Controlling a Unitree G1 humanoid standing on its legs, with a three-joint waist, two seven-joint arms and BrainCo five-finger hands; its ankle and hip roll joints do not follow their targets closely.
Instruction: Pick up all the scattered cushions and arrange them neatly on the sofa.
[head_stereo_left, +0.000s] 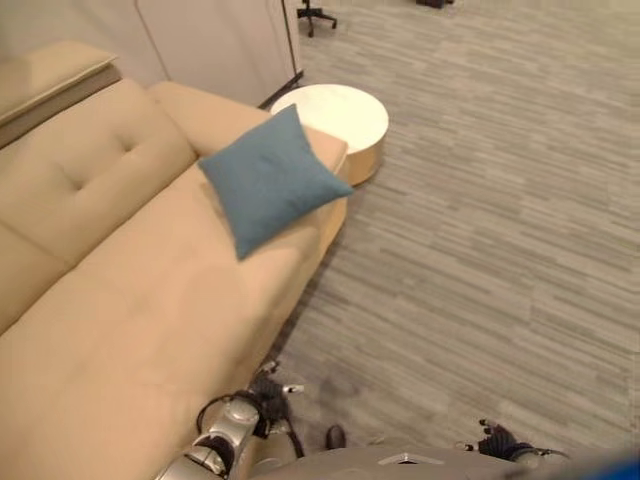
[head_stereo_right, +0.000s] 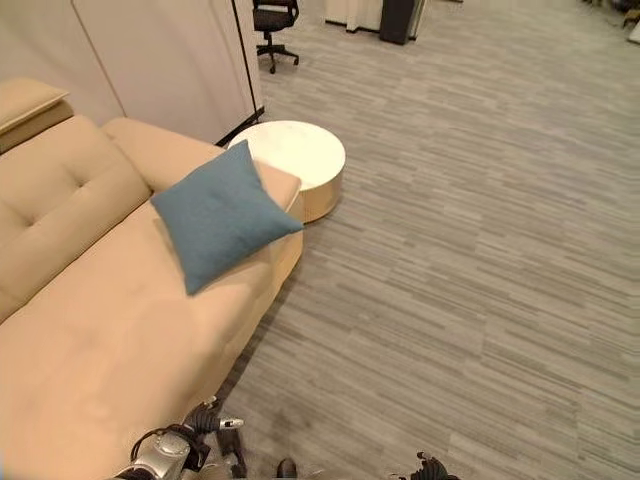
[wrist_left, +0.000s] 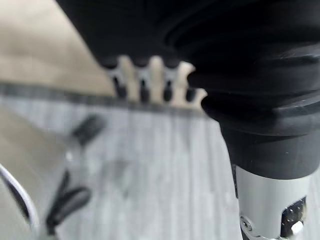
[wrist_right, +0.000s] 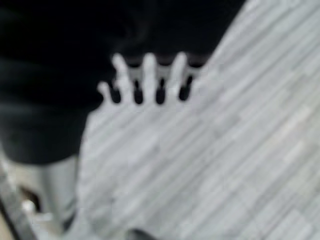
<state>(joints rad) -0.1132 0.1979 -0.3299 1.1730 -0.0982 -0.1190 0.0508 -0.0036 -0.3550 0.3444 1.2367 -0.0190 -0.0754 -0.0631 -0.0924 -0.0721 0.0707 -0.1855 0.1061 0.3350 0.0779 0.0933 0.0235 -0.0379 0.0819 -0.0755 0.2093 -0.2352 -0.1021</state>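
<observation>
A blue square cushion (head_stereo_left: 272, 180) leans tilted on the beige sofa (head_stereo_left: 130, 300), at the seat's far end against the armrest. My left hand (head_stereo_left: 268, 395) hangs low beside the sofa's front edge, over the floor, far from the cushion. In its wrist view the fingers (wrist_left: 150, 80) are relaxed and hold nothing. My right hand (head_stereo_left: 497, 440) hangs at the bottom right above the grey floor. Its fingers (wrist_right: 149, 75) are also loose and empty.
A low round white table (head_stereo_left: 335, 115) stands just past the sofa's armrest. White cabinet doors (head_stereo_left: 210, 40) line the wall behind it. A black office chair (head_stereo_right: 275, 20) stands further back. Grey striped floor (head_stereo_left: 480, 250) spreads to the right.
</observation>
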